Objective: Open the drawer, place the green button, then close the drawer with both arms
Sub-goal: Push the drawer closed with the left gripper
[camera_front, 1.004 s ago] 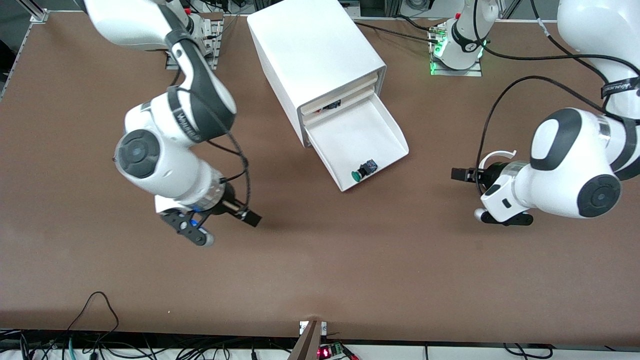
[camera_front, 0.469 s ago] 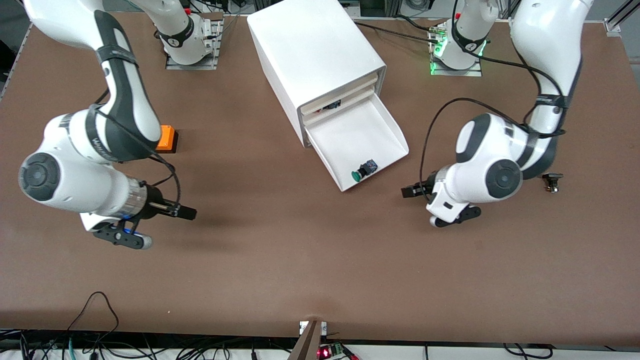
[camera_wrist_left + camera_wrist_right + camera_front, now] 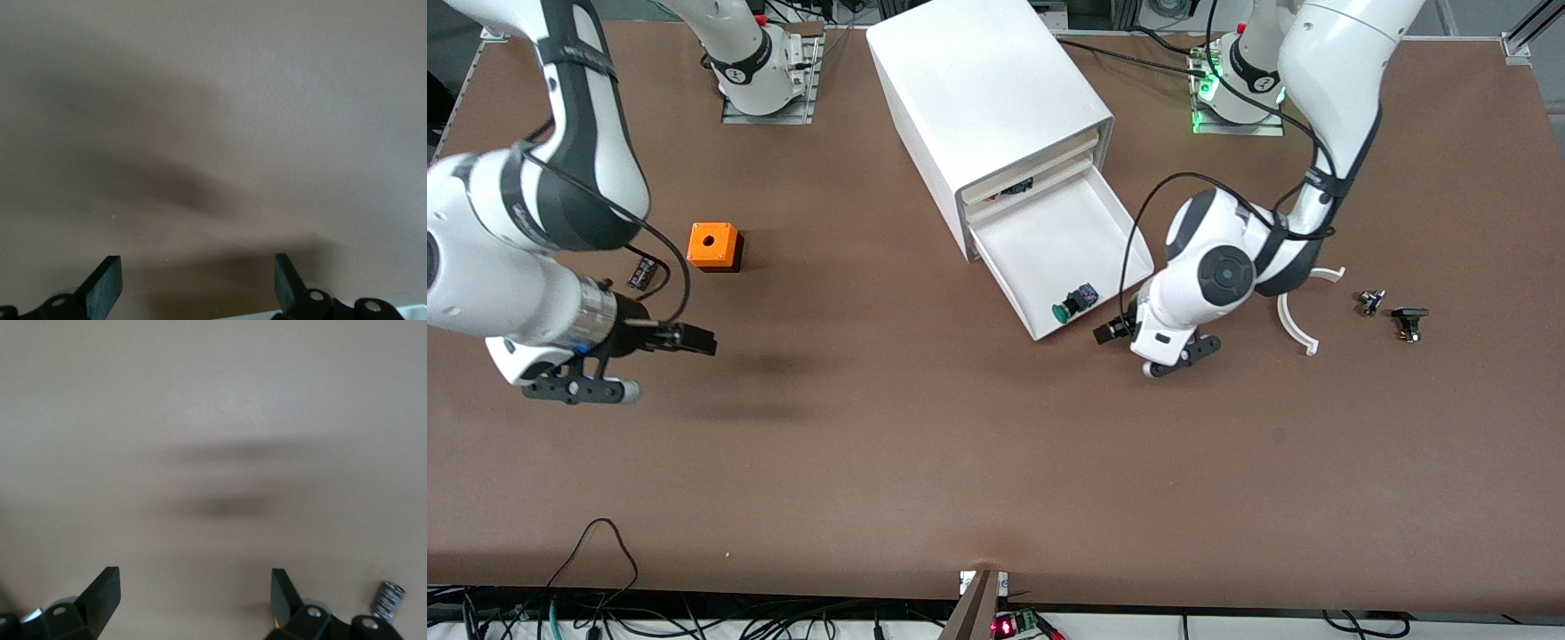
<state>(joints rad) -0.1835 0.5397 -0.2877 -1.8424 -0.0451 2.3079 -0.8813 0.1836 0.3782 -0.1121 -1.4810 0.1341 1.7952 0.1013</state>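
Note:
The white cabinet (image 3: 987, 98) stands at the middle of the table's robot edge. Its drawer (image 3: 1040, 240) is pulled far out. The green-capped button (image 3: 1072, 302) lies in the drawer close to its front wall. My left gripper (image 3: 1110, 331) (image 3: 197, 267) is over the table just off the drawer's front corner, open, with only brown table between its fingers. My right gripper (image 3: 687, 340) (image 3: 195, 580) is over bare table toward the right arm's end, open and holding nothing.
An orange cube with a hole (image 3: 713, 246) and a small black part (image 3: 641, 271) lie near the right arm. A white curved piece (image 3: 1303, 316) and two small black-and-silver parts (image 3: 1369, 300) (image 3: 1409, 322) lie toward the left arm's end.
The left arm has swung in to the drawer's front corner. The right arm has drawn away toward its end of the table, uncovering the orange cube. Drawer and button have not moved.

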